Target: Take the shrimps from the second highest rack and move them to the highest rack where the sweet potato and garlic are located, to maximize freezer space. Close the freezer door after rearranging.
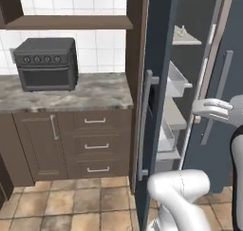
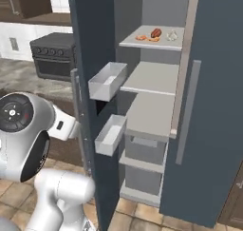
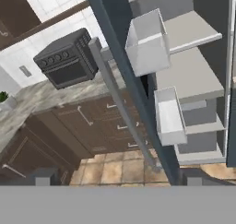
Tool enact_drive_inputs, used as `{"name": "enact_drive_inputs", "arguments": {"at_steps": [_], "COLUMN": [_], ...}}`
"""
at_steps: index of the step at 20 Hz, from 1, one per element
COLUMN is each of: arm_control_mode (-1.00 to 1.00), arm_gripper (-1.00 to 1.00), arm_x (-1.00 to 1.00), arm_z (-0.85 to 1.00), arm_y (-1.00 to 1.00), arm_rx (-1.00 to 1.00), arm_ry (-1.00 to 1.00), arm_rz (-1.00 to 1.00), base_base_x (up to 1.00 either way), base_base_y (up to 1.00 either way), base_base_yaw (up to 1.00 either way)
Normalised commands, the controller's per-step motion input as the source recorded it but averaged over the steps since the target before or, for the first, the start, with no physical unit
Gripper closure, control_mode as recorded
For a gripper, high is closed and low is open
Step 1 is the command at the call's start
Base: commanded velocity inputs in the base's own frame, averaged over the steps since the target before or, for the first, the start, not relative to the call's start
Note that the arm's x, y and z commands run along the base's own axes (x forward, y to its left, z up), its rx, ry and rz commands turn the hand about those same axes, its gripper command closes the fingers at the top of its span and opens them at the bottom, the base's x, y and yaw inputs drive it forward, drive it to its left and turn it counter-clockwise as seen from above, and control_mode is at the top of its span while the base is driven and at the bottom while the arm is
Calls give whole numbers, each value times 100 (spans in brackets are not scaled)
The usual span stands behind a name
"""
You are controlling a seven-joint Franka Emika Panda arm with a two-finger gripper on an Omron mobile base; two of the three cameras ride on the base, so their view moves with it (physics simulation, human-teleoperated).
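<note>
The freezer door (image 2: 92, 82) stands wide open, with two grey bins (image 2: 108, 80) on its inner face. On the highest rack (image 2: 152, 43) lie the orange shrimps (image 2: 142, 37) beside the dark red sweet potato (image 2: 155, 33) and the white garlic (image 2: 172, 34). The second highest rack (image 2: 152, 78) is bare. My gripper (image 3: 118, 180) is open with nothing between its fingertips (image 3: 44, 178); it hangs in front of the door's edge (image 3: 124, 75), with the long door handle (image 3: 120, 103) to the left of that edge. My white arm (image 1: 213, 110) is outside the racks, by the open door.
A dark toaster oven (image 1: 46, 63) sits on the marble counter (image 1: 85, 94) left of the freezer, above brown drawers (image 1: 97, 144). The fridge's right door (image 2: 213, 106) is shut, with a vertical handle (image 2: 187, 111). Tiled floor (image 1: 71, 201) lies in front.
</note>
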Motion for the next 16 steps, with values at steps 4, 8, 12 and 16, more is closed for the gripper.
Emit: {"name": "enact_drive_inputs", "arguments": {"at_steps": [4,8,12,16], "arm_control_mode": [100,100,100,100], "arm_gripper": [-100,-100,-100,-100], "arm_x": [0,0,0,0], "arm_z": [0,0,0,0], "arm_y": [0,0,0,0], "arm_rx": [0,0,0,0], "arm_ry": [0,0,0,0], "arm_rz": [0,0,0,0], "base_base_x": [17,25,37,56], "base_base_y": [95,93,92,89], "base_base_yaw": [-55,-54,-57,-52]}}
